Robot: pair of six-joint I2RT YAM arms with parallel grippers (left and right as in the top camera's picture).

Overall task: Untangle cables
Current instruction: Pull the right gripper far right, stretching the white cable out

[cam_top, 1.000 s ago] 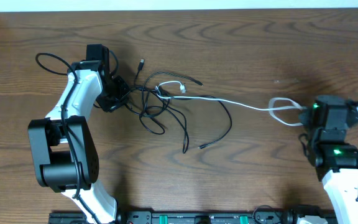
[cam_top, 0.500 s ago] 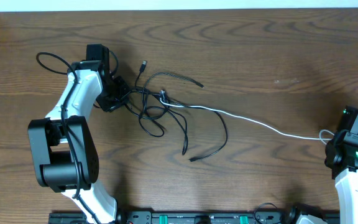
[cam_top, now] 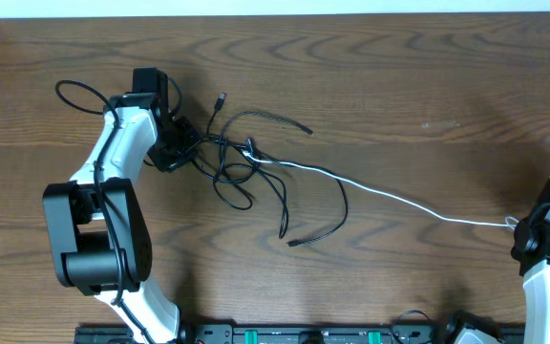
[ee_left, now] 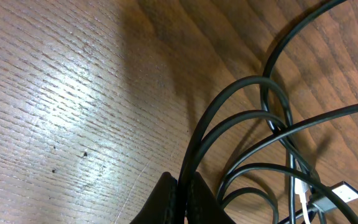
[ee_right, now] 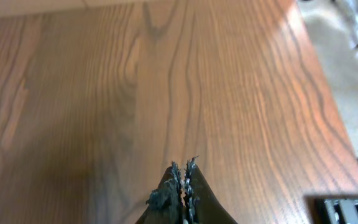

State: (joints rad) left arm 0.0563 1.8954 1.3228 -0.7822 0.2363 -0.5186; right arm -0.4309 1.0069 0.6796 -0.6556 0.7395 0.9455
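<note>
Down at the left gripper (ee_left: 183, 194), the dark fingertips are pressed together on two of the thin black rubber cords (ee_left: 229, 124), which rise from between them and curve away to the right. From above, those cords join a loose tangle of loops just right of that gripper, left of the middle of the brown wood-grain table (cam_top: 399, 86). One black strand ends in a small plug (cam_top: 220, 97) on the far side of the tangle, and two others trail toward the near side. A thin white cord (cam_top: 390, 196) leaves the tangle and runs in a long line to the right gripper (ee_right: 183, 180) at the right edge. Its blackened tips are closed tight, pinching that cord's end.
</note>
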